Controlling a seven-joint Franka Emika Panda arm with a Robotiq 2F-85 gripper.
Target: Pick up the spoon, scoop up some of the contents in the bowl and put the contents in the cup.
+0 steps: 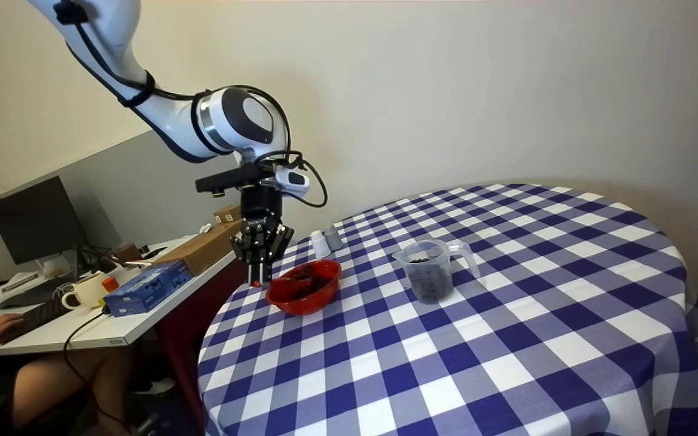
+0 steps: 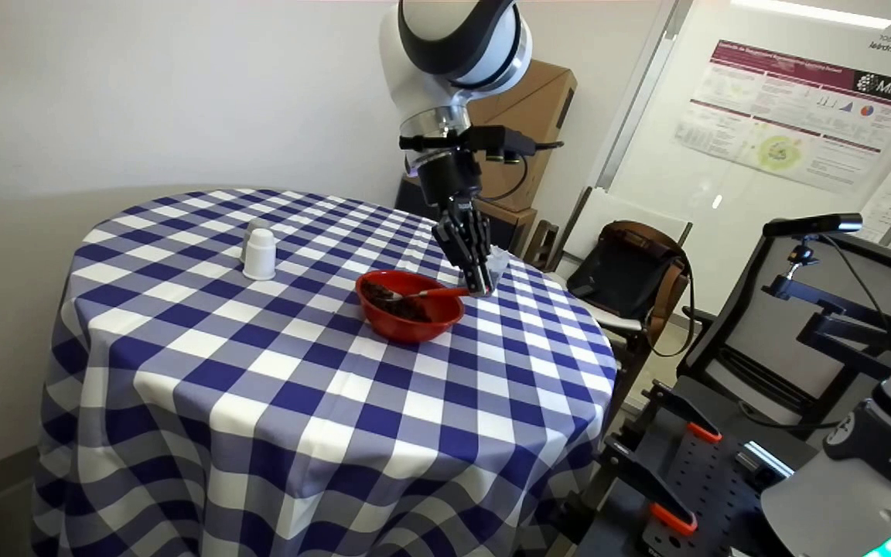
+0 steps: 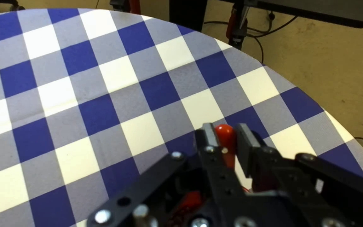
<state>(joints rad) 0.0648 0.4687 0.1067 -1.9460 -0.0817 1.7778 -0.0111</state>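
Note:
The red bowl (image 1: 303, 307) stands on the checked cloth with dark crumbly contents; it also shows in an exterior view (image 2: 413, 333). My gripper (image 2: 481, 288) is just beside the bowl's rim, fingers pointing down, shut on the red spoon's handle (image 2: 444, 293). The spoon slants over the rim, its head in the dark contents. In the wrist view the handle's rounded end (image 3: 226, 134) sits between the fingertips. The cup, a see-through measuring cup (image 1: 431, 275) with a side handle, stands apart from the bowl; my gripper partly hides it in an exterior view (image 2: 498, 261).
A white shaker (image 2: 260, 255) and a grey one (image 1: 332, 238) stand close together behind the bowl. The round table (image 1: 506, 339) has a blue and white checked cloth. A desk (image 1: 143, 303) with a blue box (image 1: 149, 287) adjoins the table; a person sits there.

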